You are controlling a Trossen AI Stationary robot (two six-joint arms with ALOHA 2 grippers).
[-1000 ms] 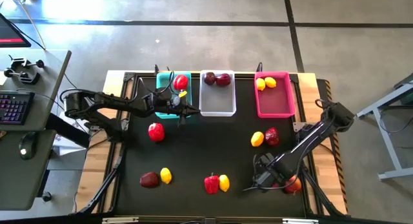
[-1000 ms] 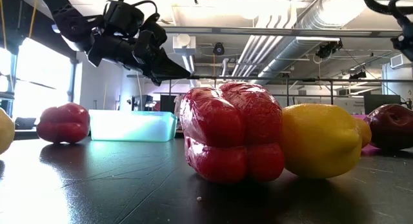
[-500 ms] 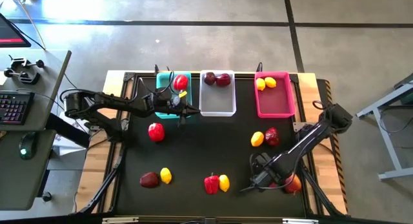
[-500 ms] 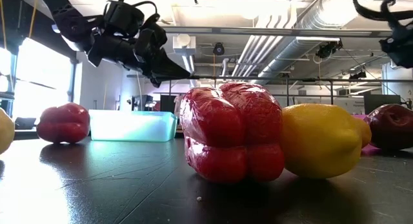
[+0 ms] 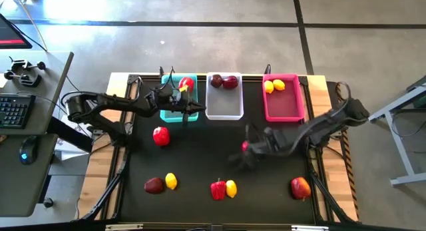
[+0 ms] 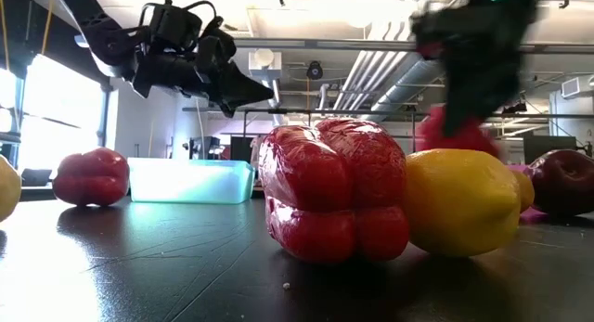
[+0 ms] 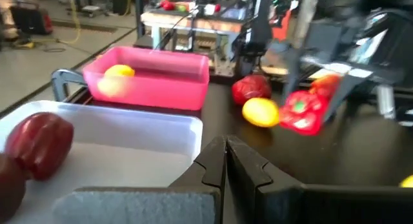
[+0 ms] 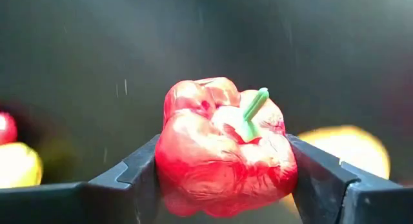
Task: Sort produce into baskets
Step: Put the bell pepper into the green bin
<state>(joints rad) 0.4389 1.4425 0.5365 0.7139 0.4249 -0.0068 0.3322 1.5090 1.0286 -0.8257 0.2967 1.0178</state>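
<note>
Red pepper point(image 8: 222, 162) is clamped in right claw point(image 5: 247, 148), airborne over mid-worktop point(image 5: 200, 158), well clear of the teal bin point(image 5: 174, 112) it likely belongs in. Risks:
- Skin is glossy and lobed, fingers bear on its flanks only; a fast swing could let it twist or slip out.
- Left claw point(image 5: 188, 108), fingers pressed together and empty, hangs at the teal bin's edge nearest the white bin point(image 5: 224, 108); arms could collide there.

Pepper looks crinkled and bright, with its green stem point(image 8: 253, 108) tilted toward the camera.
</note>
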